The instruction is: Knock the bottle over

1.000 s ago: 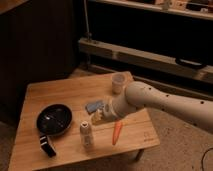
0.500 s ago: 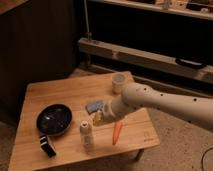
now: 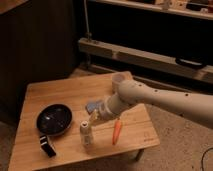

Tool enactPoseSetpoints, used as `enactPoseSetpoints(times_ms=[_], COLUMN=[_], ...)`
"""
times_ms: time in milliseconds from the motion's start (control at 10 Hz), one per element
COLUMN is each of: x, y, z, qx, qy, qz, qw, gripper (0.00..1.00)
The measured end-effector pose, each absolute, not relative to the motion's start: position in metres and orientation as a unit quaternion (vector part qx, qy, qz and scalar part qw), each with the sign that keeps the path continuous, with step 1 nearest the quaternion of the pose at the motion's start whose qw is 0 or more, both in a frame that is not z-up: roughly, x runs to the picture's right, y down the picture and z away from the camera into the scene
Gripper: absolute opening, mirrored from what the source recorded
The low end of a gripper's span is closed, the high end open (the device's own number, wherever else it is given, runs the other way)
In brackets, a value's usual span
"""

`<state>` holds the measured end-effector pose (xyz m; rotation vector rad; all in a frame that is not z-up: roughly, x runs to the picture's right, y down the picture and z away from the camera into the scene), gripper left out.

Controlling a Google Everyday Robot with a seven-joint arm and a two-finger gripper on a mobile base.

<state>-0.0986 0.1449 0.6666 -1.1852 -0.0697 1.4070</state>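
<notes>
I count one bottle (image 3: 86, 132), one carrot (image 3: 116, 131), one black pan (image 3: 53, 120), one pale cup (image 3: 119, 80) and one bluish object (image 3: 93, 106) on my wooden table (image 3: 55, 90). My gripper (image 3: 95, 116) sits just above and right of the bottle, which stands upright; I cannot tell how it is set. The carrot lies right of it, the pan left. The bottle's label is unreadable.

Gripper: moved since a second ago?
Yes. The gripper has shifted left and down toward the bottle, away from the carrot, which stayed put on the table.
</notes>
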Motion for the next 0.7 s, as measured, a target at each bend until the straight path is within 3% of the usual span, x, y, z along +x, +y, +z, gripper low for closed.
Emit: enactPoseSetpoints(times_ms=[300,700], x=[-0.147,-0.146], y=[0.146,0.140], z=[0.666,0.668], qx=[-0.561,-0.534], qy=[-0.035,-0.036], qz=[0.554,0.576], qw=[0.615,0.619], gripper=[0.00,0.03])
